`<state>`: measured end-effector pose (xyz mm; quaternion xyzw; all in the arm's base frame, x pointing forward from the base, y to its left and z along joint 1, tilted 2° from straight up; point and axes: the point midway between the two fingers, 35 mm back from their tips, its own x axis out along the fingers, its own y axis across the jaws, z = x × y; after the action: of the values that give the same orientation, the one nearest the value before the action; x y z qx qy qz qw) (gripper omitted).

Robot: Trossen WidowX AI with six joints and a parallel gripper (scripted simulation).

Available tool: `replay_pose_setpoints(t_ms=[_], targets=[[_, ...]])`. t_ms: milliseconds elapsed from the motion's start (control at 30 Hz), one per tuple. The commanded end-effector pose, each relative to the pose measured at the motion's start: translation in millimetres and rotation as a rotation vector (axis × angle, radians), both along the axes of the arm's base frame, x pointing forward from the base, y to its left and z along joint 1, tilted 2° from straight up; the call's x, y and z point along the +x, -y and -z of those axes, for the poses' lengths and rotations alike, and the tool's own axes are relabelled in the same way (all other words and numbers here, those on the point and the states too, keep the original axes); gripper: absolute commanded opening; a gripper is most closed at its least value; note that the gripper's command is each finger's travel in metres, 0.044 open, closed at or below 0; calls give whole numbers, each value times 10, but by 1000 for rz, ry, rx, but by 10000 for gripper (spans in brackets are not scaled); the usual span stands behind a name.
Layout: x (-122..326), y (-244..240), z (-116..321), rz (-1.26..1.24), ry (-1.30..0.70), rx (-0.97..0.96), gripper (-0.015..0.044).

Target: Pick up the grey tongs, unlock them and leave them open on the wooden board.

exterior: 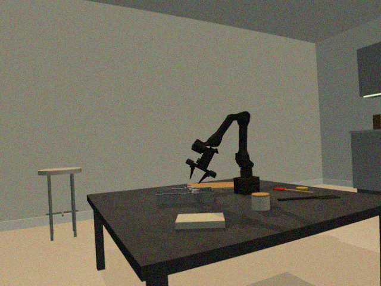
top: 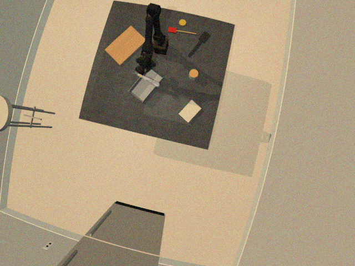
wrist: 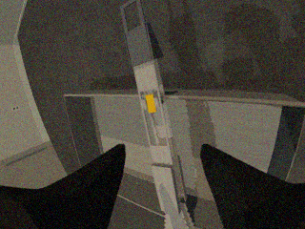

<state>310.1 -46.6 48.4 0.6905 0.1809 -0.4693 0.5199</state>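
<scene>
The grey tongs [top: 148, 79] [wrist: 147, 73] lie shut across the roasting tin [top: 139, 93] [exterior: 175, 201] [wrist: 243, 124]. Their hinge end, with a yellow mark near it, sticks out past one wall; the scalloped tips are at the bottom of the wrist view. My gripper [top: 146, 68] [exterior: 194, 180] [wrist: 163, 151] is open and empty, tilted downward above the tin's edge. In the wrist view the tongs run lengthwise between the two fingers, below them, with space on both sides. The wooden board [top: 124, 45] [exterior: 212, 185] lies bare on the table, left of the arm base in the top view.
A jar with an orange lid [top: 193, 73] [exterior: 260, 194] and a cream block [top: 189, 111] [exterior: 200, 221] stand beyond the tin. A red-headed tool [top: 172, 29] [exterior: 278, 189], a yellow disc [top: 182, 22] [exterior: 302, 187] and a black spatula [top: 204, 37] lie on the base's other side.
</scene>
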Motion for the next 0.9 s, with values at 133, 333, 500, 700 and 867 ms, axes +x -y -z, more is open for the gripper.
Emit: replay_pose_setpoints(t_ms=[133,333,500,700,867], targets=[[70,14,42,-3,4,4,260],[127,35,115,-3,4,4,260],[174,53,178,-3,4,4,260],[226,75,255,-3,4,4,260],[268,94,322,-3,5,4,260]])
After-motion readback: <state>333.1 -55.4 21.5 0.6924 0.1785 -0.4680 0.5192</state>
